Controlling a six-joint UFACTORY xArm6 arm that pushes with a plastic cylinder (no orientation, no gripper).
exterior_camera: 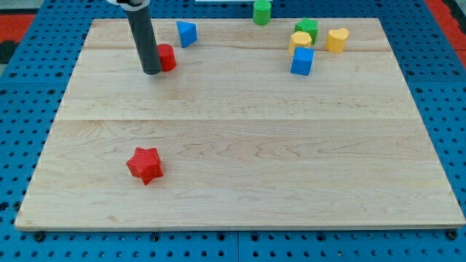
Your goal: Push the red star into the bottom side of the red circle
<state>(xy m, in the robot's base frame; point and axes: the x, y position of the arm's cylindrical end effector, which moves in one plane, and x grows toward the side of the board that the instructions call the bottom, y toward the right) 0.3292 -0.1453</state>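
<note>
No jaws on this rig, just a rod, so there is nothing to be apart or clamped. The tip (151,71) sits touching or just beside the red circle (167,57), on its view-left side, partly hiding it.

Red star (145,164) lies well apart from the circle, toward the view's bottom and slightly view-left of it. Open board (255,145) lies between them.

Key relation: the star is below the circle, so the push runs toward the view's top with a slight lean to the view's right. The tip is on the wrong side of the star for that. My read is it has to go round to the star's bottom edge first.

Other blocks near the circle: blue one (187,33) just to its upper right. Green, yellow and blue cluster well to the view's right, out of the way.
</note>
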